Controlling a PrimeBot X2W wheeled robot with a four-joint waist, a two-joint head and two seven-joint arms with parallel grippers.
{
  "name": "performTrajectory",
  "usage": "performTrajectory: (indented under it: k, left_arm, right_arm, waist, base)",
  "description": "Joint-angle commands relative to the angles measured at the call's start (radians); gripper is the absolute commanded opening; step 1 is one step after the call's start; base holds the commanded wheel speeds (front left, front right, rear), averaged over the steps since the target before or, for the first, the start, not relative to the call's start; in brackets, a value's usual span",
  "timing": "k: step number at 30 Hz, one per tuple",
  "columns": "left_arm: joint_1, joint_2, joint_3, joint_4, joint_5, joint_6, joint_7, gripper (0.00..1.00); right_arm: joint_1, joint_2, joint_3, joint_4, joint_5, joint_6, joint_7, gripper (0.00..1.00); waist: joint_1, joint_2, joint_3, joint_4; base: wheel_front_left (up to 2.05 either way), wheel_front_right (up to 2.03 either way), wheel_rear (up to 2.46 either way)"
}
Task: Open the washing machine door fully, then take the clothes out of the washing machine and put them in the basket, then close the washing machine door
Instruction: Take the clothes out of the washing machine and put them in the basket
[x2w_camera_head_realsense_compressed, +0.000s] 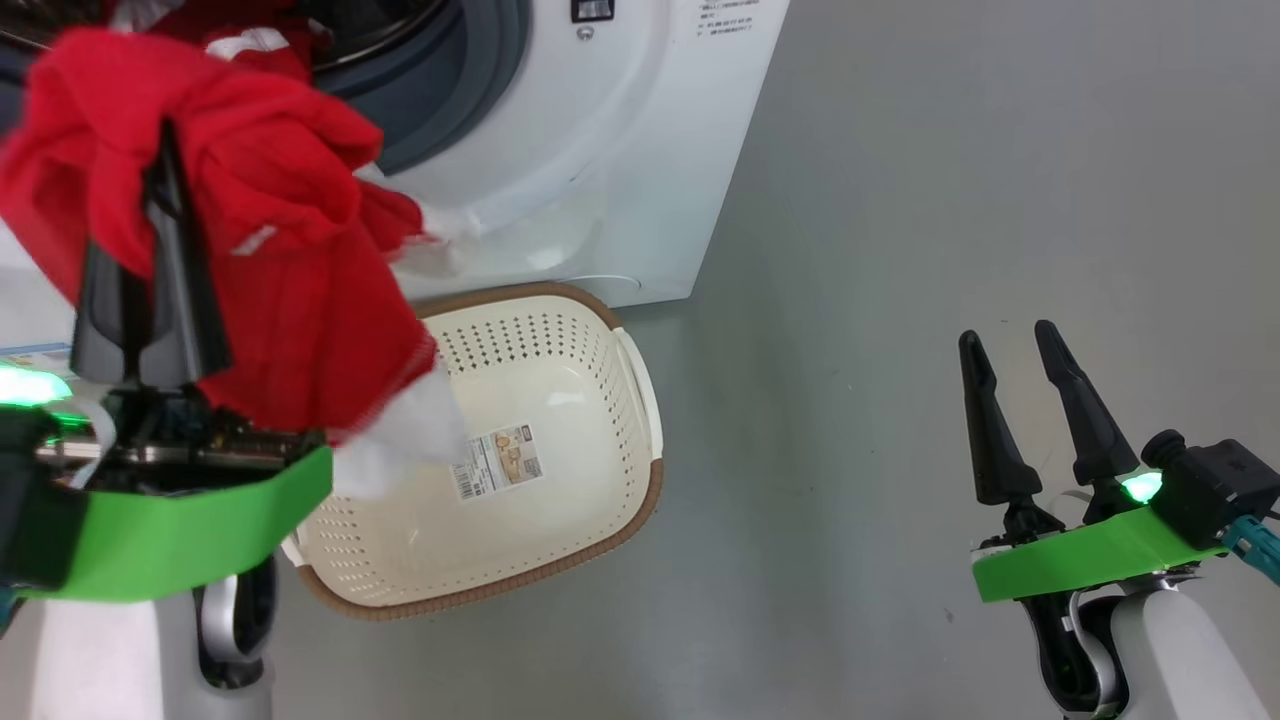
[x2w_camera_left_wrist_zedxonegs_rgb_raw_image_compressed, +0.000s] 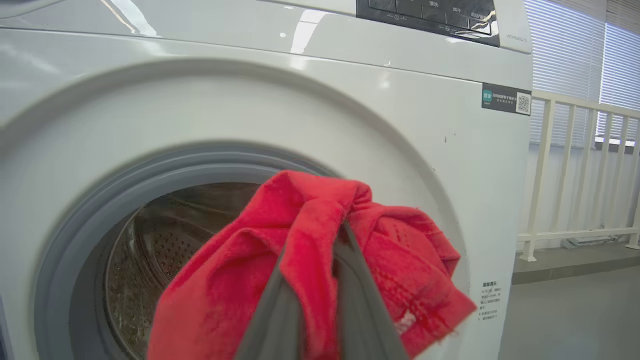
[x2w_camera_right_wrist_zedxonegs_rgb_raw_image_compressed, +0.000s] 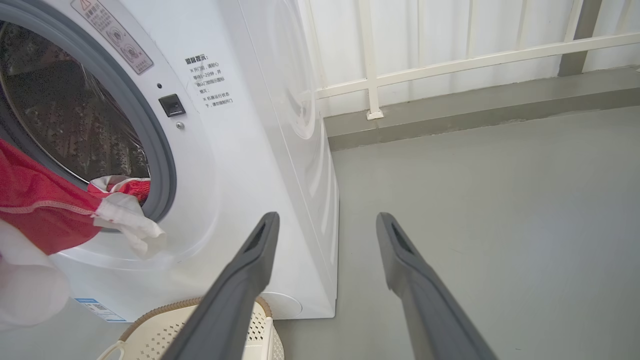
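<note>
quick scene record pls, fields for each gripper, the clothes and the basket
left gripper: shut on the clothes, in front of the washing machine
right gripper: open, empty, over the floor
clothes: red bundle held up, not yet in basket; more fabric at drum edge
basket: on floor before machine, bottom sticker showing

Head: steeply down onto basket (x2w_camera_head_realsense_compressed: 590, 360) and washing machine (x2w_camera_head_realsense_compressed: 620, 150) front.
Left wrist: close, facing the machine's opening.
Right wrist: low, along its front; shares basket rim.
</note>
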Motion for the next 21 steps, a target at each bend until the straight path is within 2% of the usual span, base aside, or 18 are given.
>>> performTrajectory:
  k: [1, 13, 21]
  left_arm:
    - [0.017, 0.019, 0.024, -0.017, 0.006, 0.007, -0.004, 0.00]
    - [0.045, 0.019, 0.016, 0.129, -0.015, 0.007, -0.004, 0.00]
    - [0.046, 0.019, 0.015, 0.264, -0.032, -0.010, -0.004, 0.00]
  right_arm:
    - [0.008, -0.003, 0.025, -0.025, -0.013, 0.000, -0.006, 1.00]
    - [-0.005, -0.003, 0.030, -0.031, -0.005, 0.000, -0.006, 1.00]
    - [-0.018, -0.003, 0.036, -0.034, 0.000, 0.000, -0.006, 1.00]
  waist:
    - [0.0001, -0.0001, 0.002, -0.002]
    - [0.0001, -0.0001, 0.036, -0.015]
    - [0.0001, -0.0001, 0.074, -0.018]
  base:
    - [0.00, 0.00, 0.00]
    - [0.00, 0.00, 0.00]
    - [0.00, 0.00, 0.00]
